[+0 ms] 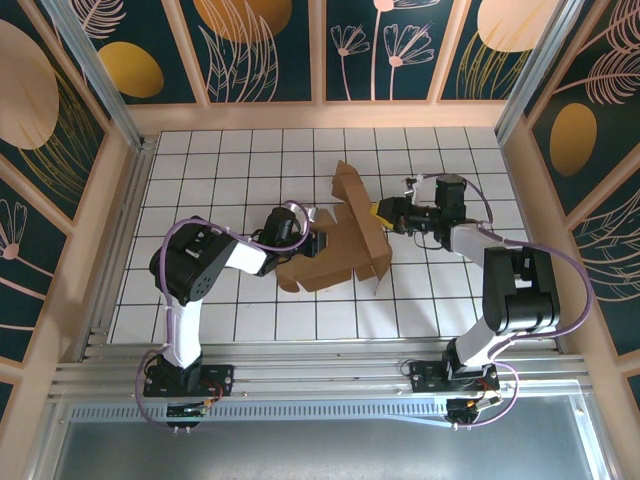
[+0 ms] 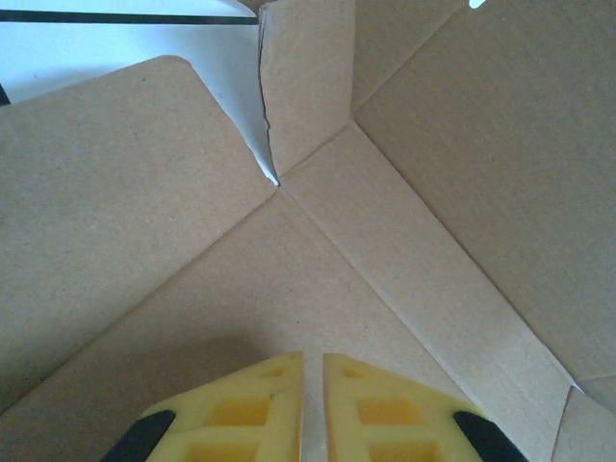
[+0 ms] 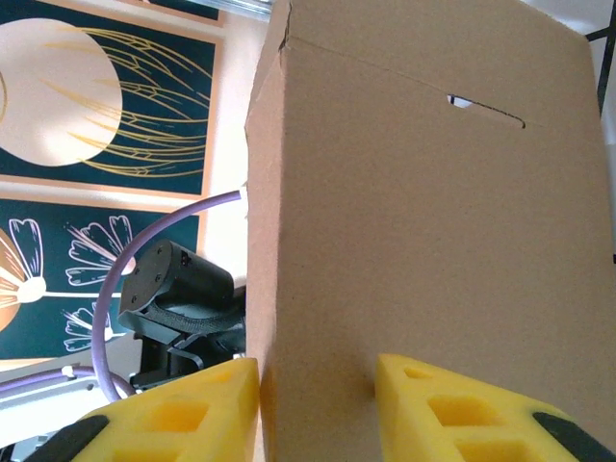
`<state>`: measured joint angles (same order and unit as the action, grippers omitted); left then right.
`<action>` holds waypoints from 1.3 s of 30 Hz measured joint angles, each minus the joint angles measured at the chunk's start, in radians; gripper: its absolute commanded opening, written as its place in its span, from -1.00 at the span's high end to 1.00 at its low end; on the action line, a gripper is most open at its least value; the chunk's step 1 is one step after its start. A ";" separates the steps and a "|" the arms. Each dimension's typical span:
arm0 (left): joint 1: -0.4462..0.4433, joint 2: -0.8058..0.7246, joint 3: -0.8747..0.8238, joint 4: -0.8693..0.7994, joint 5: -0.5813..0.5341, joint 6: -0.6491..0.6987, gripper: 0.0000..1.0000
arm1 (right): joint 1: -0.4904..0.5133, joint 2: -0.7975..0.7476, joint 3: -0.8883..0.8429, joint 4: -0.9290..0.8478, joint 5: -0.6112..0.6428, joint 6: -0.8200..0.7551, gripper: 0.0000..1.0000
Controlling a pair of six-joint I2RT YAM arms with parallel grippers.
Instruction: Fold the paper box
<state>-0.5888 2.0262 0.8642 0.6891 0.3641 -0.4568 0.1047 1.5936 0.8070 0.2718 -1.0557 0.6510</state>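
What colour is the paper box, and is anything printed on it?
The paper box is plain brown cardboard, no print visible; clearest in the left wrist view.

A robot laboratory test cell was shown: the left arm and the right arm were bolted side by side to aluminium rails at the near edge of a white gridded tabletop. The work surface was boxed in on three sides by wood-framed wall panels, which were printed with gold and teal plant motifs.
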 measured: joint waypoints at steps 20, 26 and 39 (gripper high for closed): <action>0.026 -0.331 -0.150 0.054 -0.122 0.171 0.02 | 0.091 0.010 -0.003 0.047 0.072 0.052 0.25; 0.076 -0.348 -0.103 0.086 -0.068 0.518 -0.10 | 0.117 0.016 0.022 0.015 0.087 0.032 0.25; 0.107 -0.103 0.183 0.007 0.081 1.029 -0.12 | 0.118 0.031 0.023 0.018 0.085 0.032 0.25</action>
<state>-0.4816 1.9232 1.0470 0.6960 0.4454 0.5724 0.2230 1.6241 0.8295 0.2897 -0.9710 0.6834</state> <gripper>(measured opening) 0.562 0.374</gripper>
